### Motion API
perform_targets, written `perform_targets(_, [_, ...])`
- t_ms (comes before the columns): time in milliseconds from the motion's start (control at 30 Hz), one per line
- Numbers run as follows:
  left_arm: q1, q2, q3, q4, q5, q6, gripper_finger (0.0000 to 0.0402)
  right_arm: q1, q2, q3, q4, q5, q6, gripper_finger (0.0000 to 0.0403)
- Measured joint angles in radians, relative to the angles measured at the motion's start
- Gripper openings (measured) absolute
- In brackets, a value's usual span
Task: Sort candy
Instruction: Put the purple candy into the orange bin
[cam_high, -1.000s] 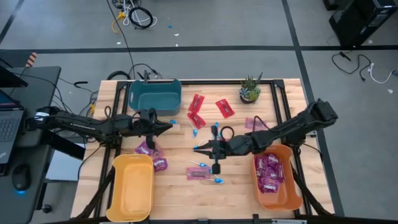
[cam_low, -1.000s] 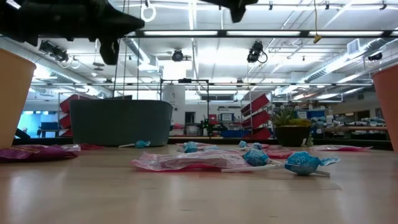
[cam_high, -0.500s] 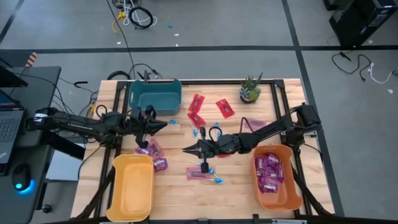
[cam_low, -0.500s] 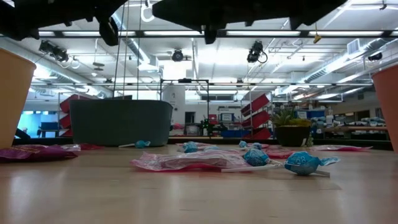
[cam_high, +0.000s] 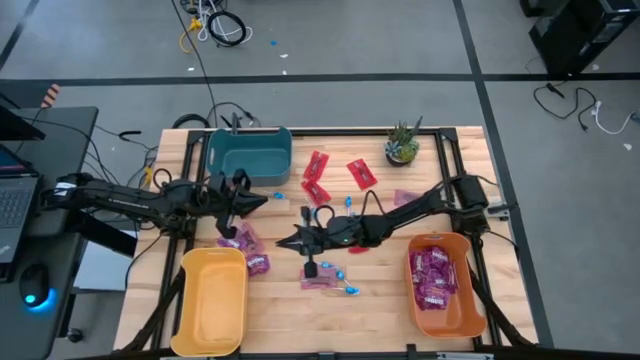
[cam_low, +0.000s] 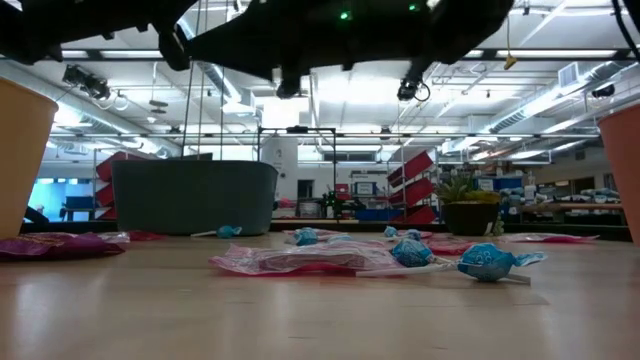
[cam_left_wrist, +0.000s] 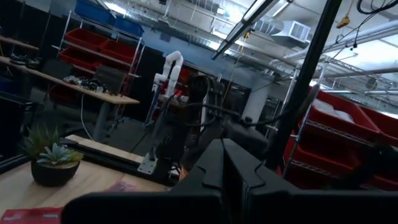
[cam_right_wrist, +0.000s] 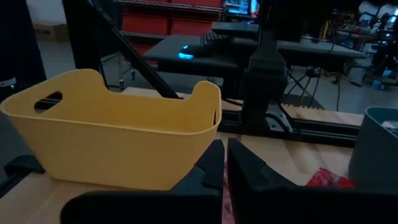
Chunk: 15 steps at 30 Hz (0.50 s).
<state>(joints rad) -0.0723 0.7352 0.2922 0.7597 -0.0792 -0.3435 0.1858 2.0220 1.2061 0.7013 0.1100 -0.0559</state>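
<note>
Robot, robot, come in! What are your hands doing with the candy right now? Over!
Left gripper shut, empty, beside teal bin. Right gripper shut, mid-table, nothing seen held. Candy loose on table; purple packets in orange bin. Nothing blocking.

Wood table (cam_high: 470, 140), pale grain; smooth matt plastic yellow bin (cam_right_wrist: 118, 140); glossy candy (cam_low: 300, 260).

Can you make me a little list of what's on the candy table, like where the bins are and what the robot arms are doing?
teal bin: far left of the table, looks empty
yellow bin: near left, looks empty
orange bin: near right, purple-magenta packets inside
red packets: loose on the wood beside the teal bin
blue lollipops: scattered mid-table
potted plant: far edge
left gripper: shut, above the table near the teal bin
right gripper: shut, stretched over mid-table
</note>
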Motion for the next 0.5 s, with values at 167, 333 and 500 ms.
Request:
perform_targets(167, [0.000,-0.030,0.000,0.020,0.003,0.000,0.0001,-0.006,0.082,0.081,-0.017,-0.001,0.000,0.0007])
perform_targets(333, [0.000,-0.067,0.000,0.036,0.021,0.001,0.0001,-0.005,0.151,0.148,-0.034,-0.004,0.000,0.0009])
perform_targets(500, [0.000,-0.093,0.000,0.086,0.021,0.024,0.0001,-0.005,0.220,0.240,-0.141,-0.009,0.037,0.0024])
